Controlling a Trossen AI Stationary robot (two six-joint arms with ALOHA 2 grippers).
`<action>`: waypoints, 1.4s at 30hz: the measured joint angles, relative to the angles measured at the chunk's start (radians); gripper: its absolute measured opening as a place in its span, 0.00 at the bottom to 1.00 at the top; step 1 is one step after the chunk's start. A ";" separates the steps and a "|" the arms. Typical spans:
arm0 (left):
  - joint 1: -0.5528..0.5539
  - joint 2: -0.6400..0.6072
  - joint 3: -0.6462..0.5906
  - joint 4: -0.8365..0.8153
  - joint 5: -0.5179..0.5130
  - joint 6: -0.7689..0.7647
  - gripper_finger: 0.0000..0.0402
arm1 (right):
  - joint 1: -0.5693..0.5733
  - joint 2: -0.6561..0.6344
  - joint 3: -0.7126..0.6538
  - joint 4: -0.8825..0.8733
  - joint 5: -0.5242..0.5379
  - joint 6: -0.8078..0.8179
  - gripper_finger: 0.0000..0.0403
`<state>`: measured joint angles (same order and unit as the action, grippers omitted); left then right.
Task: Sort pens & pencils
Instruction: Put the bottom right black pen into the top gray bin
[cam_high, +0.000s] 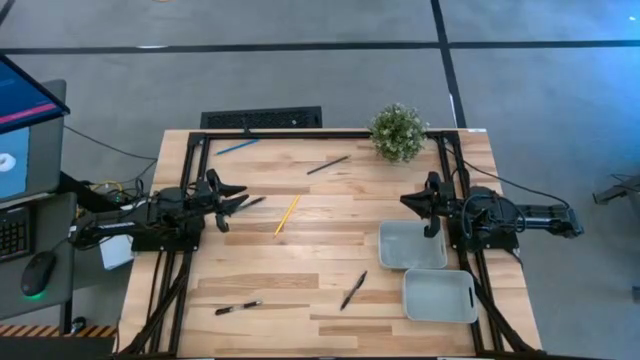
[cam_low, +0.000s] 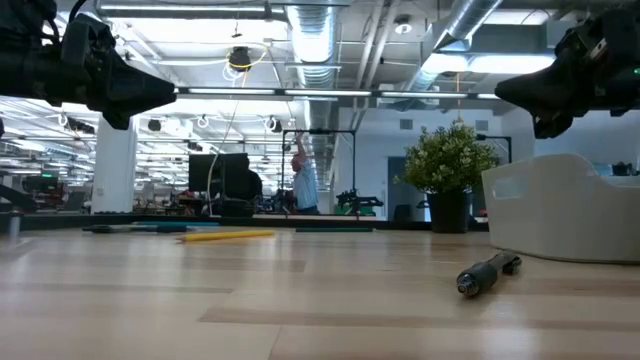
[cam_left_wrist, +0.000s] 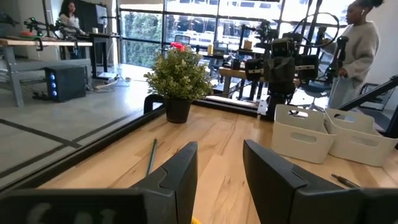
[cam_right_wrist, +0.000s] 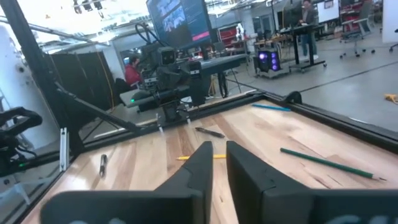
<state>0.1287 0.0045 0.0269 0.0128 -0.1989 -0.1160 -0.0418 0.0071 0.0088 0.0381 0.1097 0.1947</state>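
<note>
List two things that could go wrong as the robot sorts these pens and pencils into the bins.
The two white bins look alike and sit close together, so a pen could easily land with the pencils. The dark stick near the plant looks green in the right wrist view, so it is likely a pencil. From above it might be sorted as a pen.

The table is pale wood planks, smooth with a light sheen. Both bins look like matt white plastic, and the gripper fingers are matt black plastic.
</note>
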 joint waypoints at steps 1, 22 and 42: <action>0.000 0.000 0.000 0.000 0.000 -0.001 0.30 | 0.000 0.000 0.003 -0.001 0.000 0.000 0.20; 0.000 0.000 0.000 0.000 0.000 -0.001 0.30 | 0.012 0.198 0.317 -0.165 -0.023 -0.269 0.58; 0.000 0.000 0.000 0.000 0.000 -0.001 0.30 | 0.089 1.045 1.171 -0.567 -0.034 -0.472 0.57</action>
<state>0.1285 0.0048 0.0273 0.0124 -0.1986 -0.1165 0.0468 1.0519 1.1796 -0.5284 0.0761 -0.2773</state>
